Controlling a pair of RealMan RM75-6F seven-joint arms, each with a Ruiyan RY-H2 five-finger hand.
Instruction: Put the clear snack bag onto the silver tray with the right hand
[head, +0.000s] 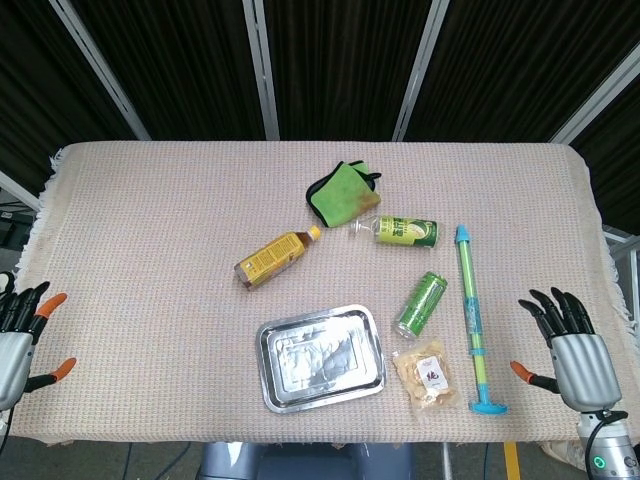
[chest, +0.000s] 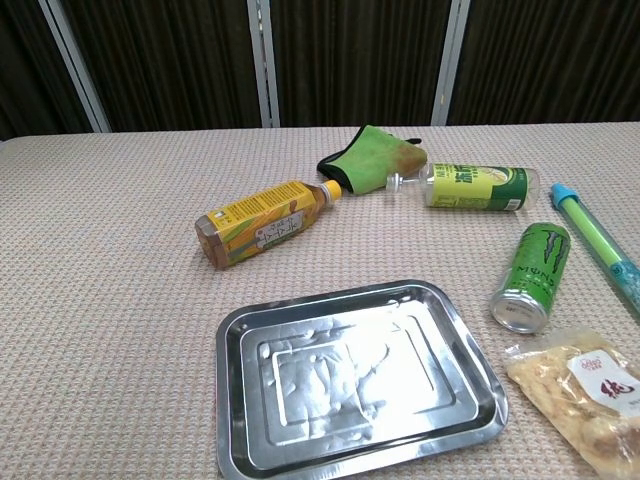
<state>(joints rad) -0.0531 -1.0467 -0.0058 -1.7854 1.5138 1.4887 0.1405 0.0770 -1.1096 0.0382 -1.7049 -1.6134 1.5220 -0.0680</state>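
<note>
Clear snack bag (head: 427, 372) lying flat on tabletop (head: 150, 230), just right of silver tray (head: 322, 356). Right hand (head: 572, 355) hovering at right edge, fingers spread, grasping nothing; bag sitting to its left, beyond blue-green tube (head: 471, 320). Left hand (head: 18, 340) also released, far off.

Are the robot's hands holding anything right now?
No, nothing is held. The left hand and right hand both hang open at the table's edges, and the clear snack bag lies untouched beside the silver tray.
</note>
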